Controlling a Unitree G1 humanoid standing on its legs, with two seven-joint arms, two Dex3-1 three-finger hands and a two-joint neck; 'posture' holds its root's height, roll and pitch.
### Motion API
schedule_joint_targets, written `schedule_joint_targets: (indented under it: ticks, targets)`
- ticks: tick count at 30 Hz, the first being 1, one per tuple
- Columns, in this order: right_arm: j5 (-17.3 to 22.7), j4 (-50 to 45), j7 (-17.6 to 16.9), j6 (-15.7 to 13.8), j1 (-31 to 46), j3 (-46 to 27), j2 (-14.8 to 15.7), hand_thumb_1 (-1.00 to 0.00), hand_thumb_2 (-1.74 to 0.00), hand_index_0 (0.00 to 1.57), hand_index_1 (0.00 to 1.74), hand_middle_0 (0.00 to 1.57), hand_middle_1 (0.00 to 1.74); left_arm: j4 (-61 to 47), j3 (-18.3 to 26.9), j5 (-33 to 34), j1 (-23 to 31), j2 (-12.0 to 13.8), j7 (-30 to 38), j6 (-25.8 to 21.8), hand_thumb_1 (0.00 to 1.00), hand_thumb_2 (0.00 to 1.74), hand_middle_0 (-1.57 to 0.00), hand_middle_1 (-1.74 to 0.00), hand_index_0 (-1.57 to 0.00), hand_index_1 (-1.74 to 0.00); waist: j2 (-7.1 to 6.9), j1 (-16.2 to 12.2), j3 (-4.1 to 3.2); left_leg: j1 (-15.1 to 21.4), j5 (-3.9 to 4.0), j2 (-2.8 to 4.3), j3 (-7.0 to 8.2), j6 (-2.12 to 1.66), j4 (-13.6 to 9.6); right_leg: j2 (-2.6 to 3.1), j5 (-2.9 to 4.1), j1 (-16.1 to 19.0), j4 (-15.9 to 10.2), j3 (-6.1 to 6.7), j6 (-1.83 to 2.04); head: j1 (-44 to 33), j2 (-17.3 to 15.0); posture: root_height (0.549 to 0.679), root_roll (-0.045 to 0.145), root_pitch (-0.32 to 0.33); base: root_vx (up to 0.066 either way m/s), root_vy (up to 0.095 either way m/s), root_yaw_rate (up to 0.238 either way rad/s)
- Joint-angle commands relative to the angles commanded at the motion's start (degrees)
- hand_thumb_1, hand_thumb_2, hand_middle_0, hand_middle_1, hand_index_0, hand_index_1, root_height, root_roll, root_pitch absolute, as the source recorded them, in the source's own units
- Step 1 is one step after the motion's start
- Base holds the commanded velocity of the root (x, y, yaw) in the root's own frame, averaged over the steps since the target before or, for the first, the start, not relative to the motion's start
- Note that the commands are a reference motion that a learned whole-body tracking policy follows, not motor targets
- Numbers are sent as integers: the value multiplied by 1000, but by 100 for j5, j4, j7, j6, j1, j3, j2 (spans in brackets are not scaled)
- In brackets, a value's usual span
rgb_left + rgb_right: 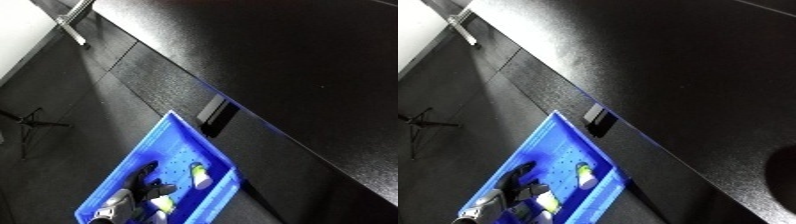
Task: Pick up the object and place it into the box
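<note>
Looking down, we saw a black table (293,60), a blue bin (169,145) beside it, and our left hand (142,182) reaching into the bin.

The table was broad, dark and faintly grained; the bin was hard, glossy plastic, its floor dotted with small holes. Inside we found the left hand, black fingers curled, though we could not tell whether they gripped anything. Just beside it lay the object (201,176), a small pale cylinder with a yellow-green end, resting on the bin floor, another like it nearer the hand. We judged it light, stiff and smooth, likely to roll, best pinched across its middle. Our right hand showed nowhere.
</note>
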Motion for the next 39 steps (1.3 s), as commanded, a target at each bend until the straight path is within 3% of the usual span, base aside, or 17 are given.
schedule_joint_targets:
  ticks: [4, 10, 13, 14, 19, 24, 28, 36, 39]
  targets:
    - [-6, 20, -50, 3, -102, 0, -8, 0, 0, 0, 0, 0, 0, -165, -207, 272, 8, -93, 144, -190, 0, 0, 0, 0, 0, 0, 33, -13, 0, 43, -8, 19, 45, -9, -25, -1, 79, 1, -68, 18, 30, 792, -13, 621, 15, 42, -34, -11, -109]
    - [9, 27, -168, -7, -269, -27, 25, 0, 0, 0, 0, 0, 0, -501, -489, 616, 61, -399, 333, -497, 0, 0, 0, 0, 0, 0, 103, -15, 0, 97, 53, 60, 82, -49, -163, -30, 200, -37, -138, 52, 69, 2393, 24, 625, 11, 47, -32, -19, -74]
    - [-19, 54, -201, -16, -315, -92, 2, 0, 0, 0, 0, 0, 0, -630, -671, 863, 115, -550, 298, -514, 0, 0, 0, 0, 0, 0, 174, -37, 0, 138, 58, 67, 95, -44, -210, -47, 259, -53, -159, 88, 91, 3372, 136, 626, 11, 47, -20, 13, -62]
    - [-44, 86, -199, -1, -356, -137, -31, 0, 0, 0, 0, 0, 0, -681, -799, 1133, 142, -616, 311, -525, 0, 0, 0, 0, 0, 0, 216, -65, 0, 174, 38, 65, 105, -34, -210, -49, 311, -49, -204, 126, 101, 3763, 222, 626, 12, 46, -9, 15, -75]
    - [-105, 169, -152, 112, -518, -195, -143, 0, 0, 0, 0, 0, 0, -787, -1169, 2098, 164, -599, 694, -586, 0, 0, 0, 0, 0, 0, 276, -136, 0, 217, -41, 68, 178, -5, -133, -29, 414, -44, -294, 194, 106, 4599, 475, 626, 14, 43, -17, 20, -139]
    - [-238, 200, -26, 160, -582, -226, -223, 0, 0, 0, 0, 0, 0, -877, -1223, 1865, 229, -643, 765, -242, 0, 0, 0, 0, 0, 0, 328, -213, 0, 238, -126, 56, 237, 42, -21, -5, 410, -37, -244, 245, 88, 5169, 699, 624, 15, 37, -12, 30, -174]
    - [-303, 239, 23, 141, -633, -237, -239, 0, 0, 0, 0, 0, 0, -889, -1207, 1643, 237, -700, 645, -76, 0, 0, 0, 0, 0, 0, 357, -259, 0, 242, -177, 57, 273, 60, 49, 16, 384, -39, -199, 273, 56, 5559, 676, 623, 17, 35, -16, 18, -101]
    - [-573, 199, 99, 158, -766, -225, -356, 0, 0, 0, 0, 0, 0, -875, -1186, 1372, 243, -773, 605, 13, 0, 0, 0, 0, 0, 0, 416, -357, 0, 268, -209, 73, 306, 52, 84, 48, 340, -30, -148, 315, 0, 5828, 394, 622, 23, 32, -7, 31, -77]
    - [-717, 84, 247, 158, -800, -163, -435, 0, 0, 0, 0, 0, 0, -878, -1181, 1345, 251, -781, 628, 35, 0, 0, 0, 0, 0, 0, 435, -392, 0, 270, -201, 73, 311, 47, 65, 60, 335, -46, -147, 328, -18, 5748, 111, 622, 25, 35, -24, 16, -34]
